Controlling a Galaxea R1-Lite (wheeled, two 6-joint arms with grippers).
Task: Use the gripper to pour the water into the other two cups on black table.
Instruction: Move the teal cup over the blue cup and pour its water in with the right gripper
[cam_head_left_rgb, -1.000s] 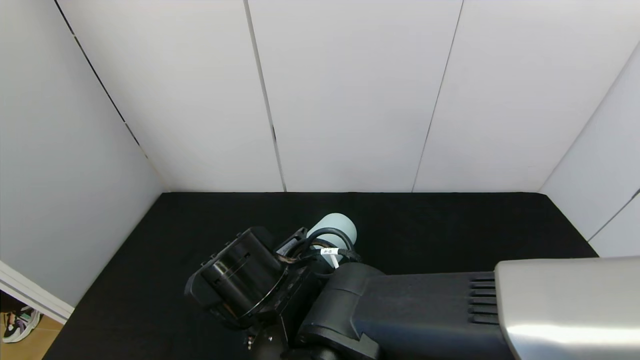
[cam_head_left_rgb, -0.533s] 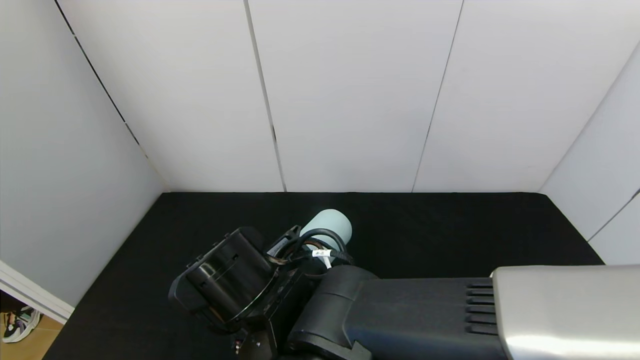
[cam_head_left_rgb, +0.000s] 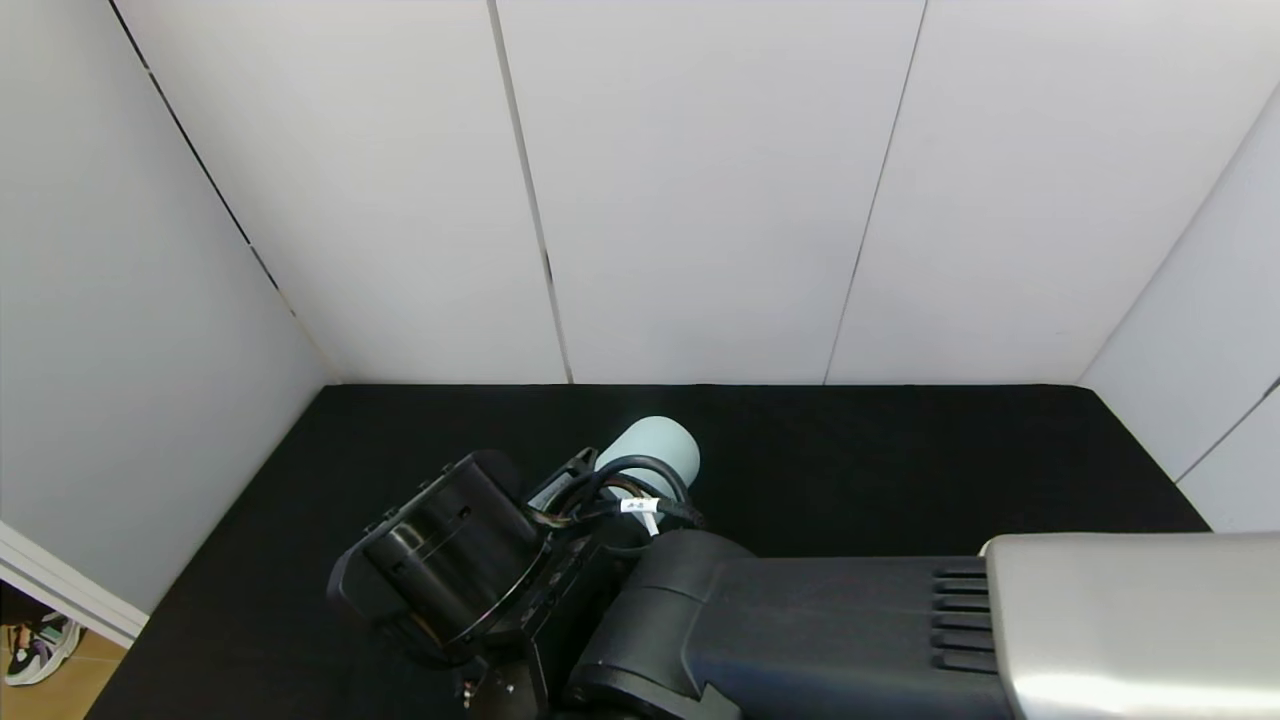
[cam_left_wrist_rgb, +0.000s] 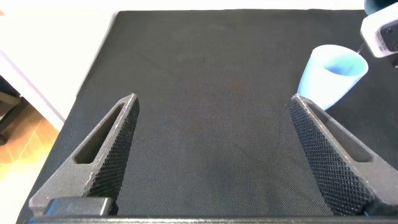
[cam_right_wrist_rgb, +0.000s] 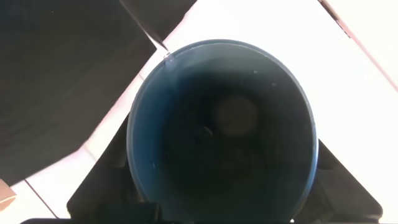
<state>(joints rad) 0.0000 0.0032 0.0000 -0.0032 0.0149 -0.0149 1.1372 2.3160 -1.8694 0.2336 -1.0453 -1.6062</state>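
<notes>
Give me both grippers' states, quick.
Left gripper: open, holding nothing, above the black table.
Right gripper: holding the light blue cup; fingers hidden.

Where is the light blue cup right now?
The light blue cup shows in the head view about midway across over the black table, tipped on its side at the right gripper, just beyond the cables.

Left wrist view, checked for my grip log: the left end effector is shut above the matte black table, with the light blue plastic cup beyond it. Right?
No. The left wrist view shows the left end effector open, fingers wide apart with nothing between. It does hang above the matte black table, the light blue plastic cup beyond it.
</notes>
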